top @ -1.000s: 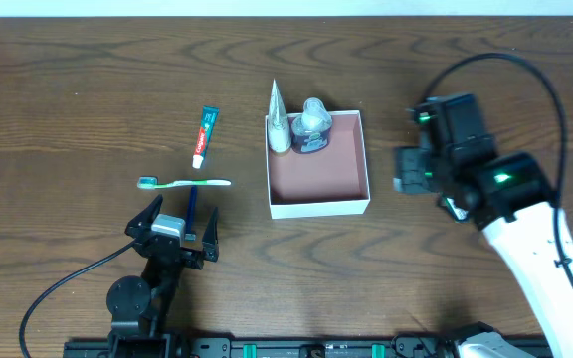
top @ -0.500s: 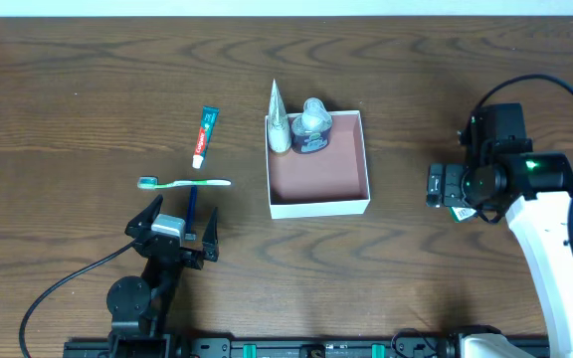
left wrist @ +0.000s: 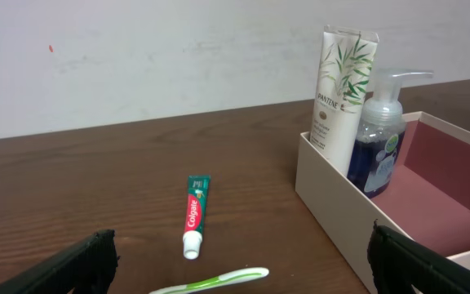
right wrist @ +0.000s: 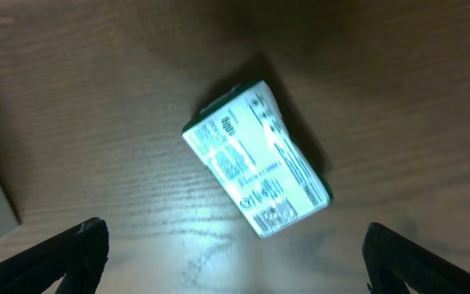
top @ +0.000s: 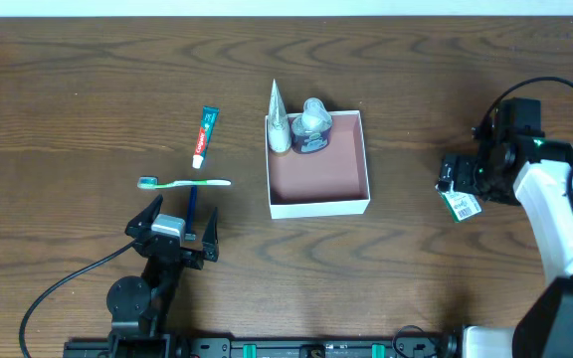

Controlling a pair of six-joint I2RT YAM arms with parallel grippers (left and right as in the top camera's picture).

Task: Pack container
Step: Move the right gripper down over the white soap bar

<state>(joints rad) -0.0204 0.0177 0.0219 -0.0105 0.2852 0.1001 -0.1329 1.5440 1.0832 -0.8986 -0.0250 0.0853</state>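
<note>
— Progress is looking partial to me: two things are sitting inside and several are lying outside. Starting from the near edge, what are you seeing?

— The left pincer is sitting at the near edge of the counter, its jaws gaping wide and gripping nothing. From above, a thin blue item is lying between its fingers (too covered to name). Just beyond it a toothbrush is lying crosswise, and a toothpaste tube is lying farther on. Neither is packed yet.

— And the container?

— The container is sitting mid-counter, to the right of those. A Pantene tube and a pump bottle are standing upright in its far left corner, and most of its reddish floor is showing bare.

— The right side?

— The right pincer is hovering over a green-and-white packet, well apart from the container. Its jaws are spread wide and holding nothing. I am judging that packet the likeliest to go in next.

— Surface and room?

— Dark wood grain is running across the counter, glare is bouncing off the packet, and a plain pale wall is standing behind.
</note>
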